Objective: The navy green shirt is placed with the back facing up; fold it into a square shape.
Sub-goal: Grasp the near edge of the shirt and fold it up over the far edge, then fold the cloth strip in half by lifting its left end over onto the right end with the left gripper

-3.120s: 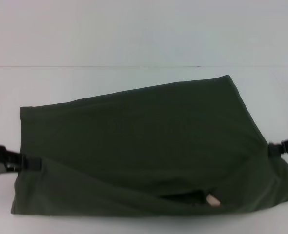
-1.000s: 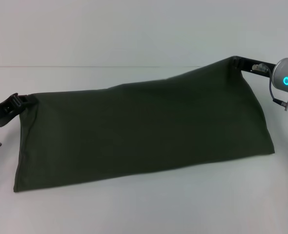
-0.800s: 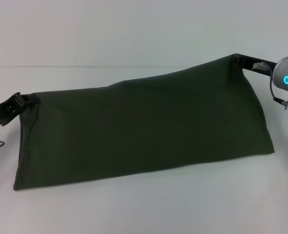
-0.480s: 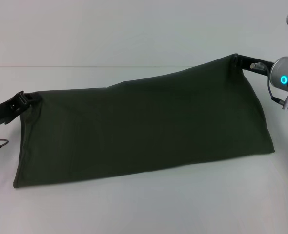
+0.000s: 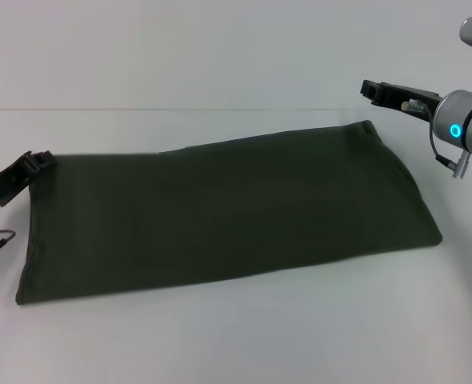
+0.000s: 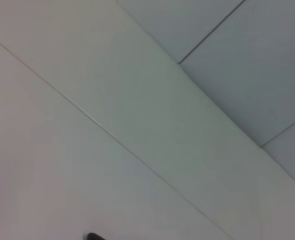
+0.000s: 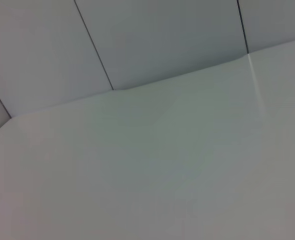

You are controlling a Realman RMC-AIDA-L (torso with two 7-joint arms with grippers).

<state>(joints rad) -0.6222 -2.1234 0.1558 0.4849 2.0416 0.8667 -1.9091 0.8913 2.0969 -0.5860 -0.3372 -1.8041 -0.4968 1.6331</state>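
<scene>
Right gripper [image 5: 370,88] — holding nothing, raised above the shirt's far right corner. Left gripper [image 5: 38,162] at the shirt's far left corner; whether it grips the cloth cannot be told. The navy green shirt [image 5: 228,212] lies as a long folded band across the white desk [image 5: 236,336], nearer the front edge. No print or label is visible on it. Half a second earlier both far corners were held up — the cloth's right side has since dropped and the right gripper has let go.

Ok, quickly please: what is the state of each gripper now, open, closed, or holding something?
Left gripper: at the shirt's far left corner; open or shut cannot be told, nor whether it holds the cloth.
Right gripper: raised above the far right corner, holding nothing; open or shut cannot be told.
</scene>
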